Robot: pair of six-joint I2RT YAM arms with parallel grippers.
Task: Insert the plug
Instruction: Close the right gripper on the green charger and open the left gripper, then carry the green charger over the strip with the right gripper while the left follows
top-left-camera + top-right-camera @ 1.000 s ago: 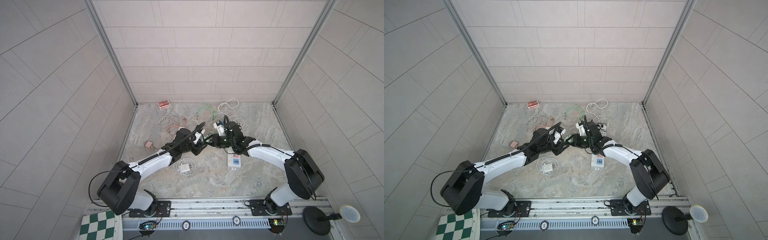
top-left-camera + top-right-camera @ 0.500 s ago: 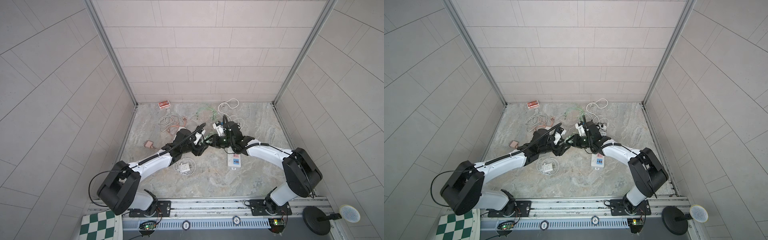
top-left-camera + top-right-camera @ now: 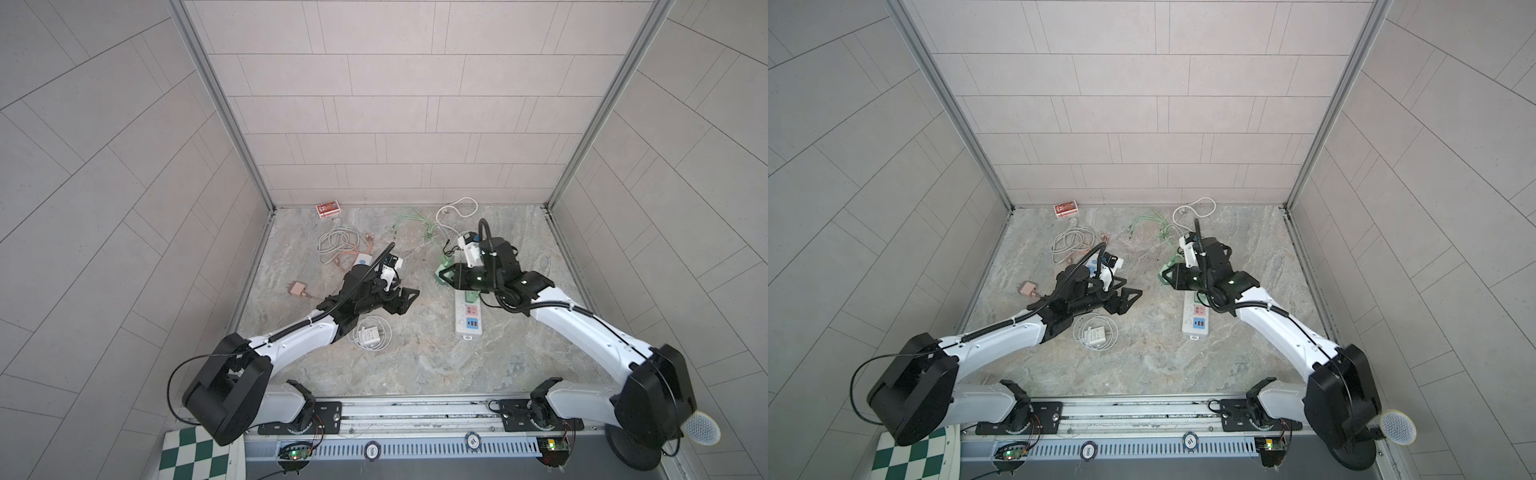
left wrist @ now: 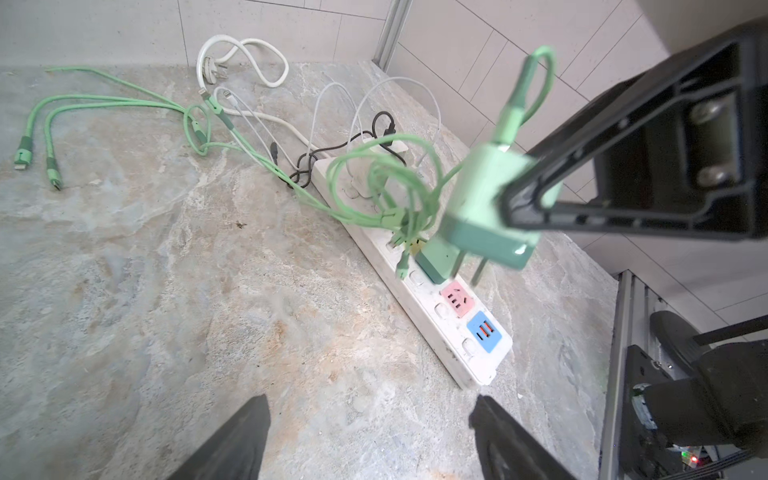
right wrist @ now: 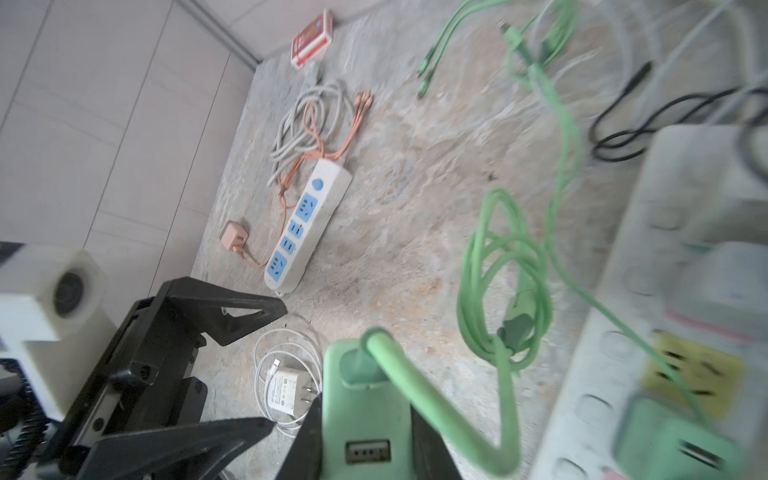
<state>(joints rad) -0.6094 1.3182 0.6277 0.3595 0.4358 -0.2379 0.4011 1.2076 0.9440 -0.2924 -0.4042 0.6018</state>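
three walls of large pale grey-beige rectangular tiles enclose the space in both top views: a back wall (image 3: 382, 104) and a side wall (image 3: 104, 158) on either hand. slim silver metal posts (image 3: 221, 104) run up the two back corners. the floor is a marbled grey-and-tan stone slab (image 3: 415, 365). a silver metal rail (image 3: 415, 411) lies along its near edge, with a green-and-white checkered board (image 3: 195, 455) at one end. the light is soft and even.
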